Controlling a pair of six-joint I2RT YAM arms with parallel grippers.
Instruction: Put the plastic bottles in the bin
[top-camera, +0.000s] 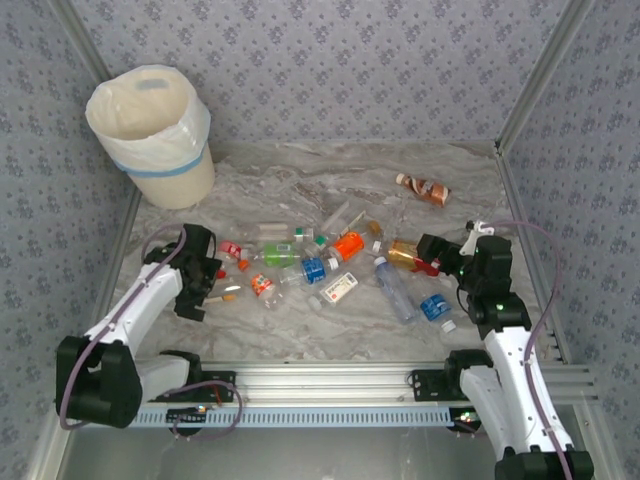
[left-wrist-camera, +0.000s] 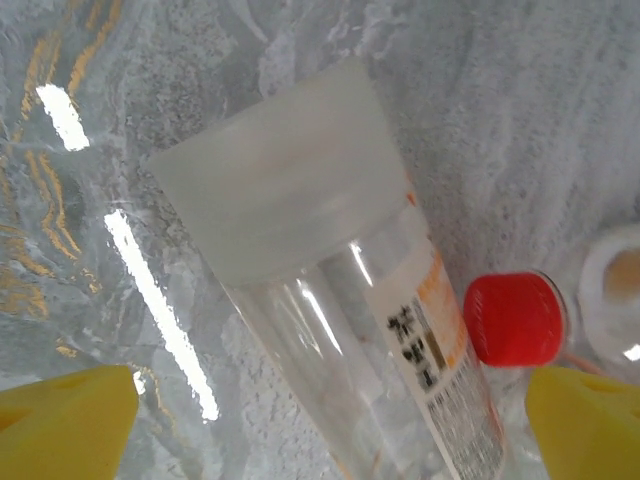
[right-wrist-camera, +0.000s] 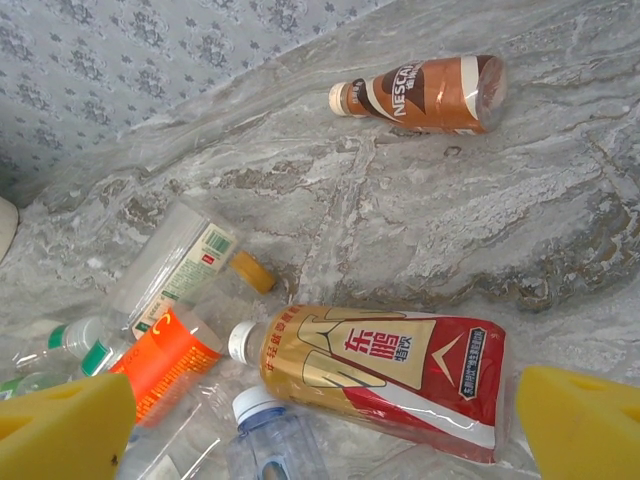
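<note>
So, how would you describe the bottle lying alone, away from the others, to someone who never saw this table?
Find the bin in the far left corner, then look across to the far right side of the table. A bottle lies there on its side, apart from the pile in the middle. It alone has a brown Nescafe label and a cream cap.

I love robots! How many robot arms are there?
2: the left arm reaches left of the bottle pile, the right arm right of it. None seem hidden.

Bright even overhead light, soft shadows. Glare streaks on table (left-wrist-camera: 60, 250), left wrist view; near bottle (left-wrist-camera: 330, 330) soft-focus.
</note>
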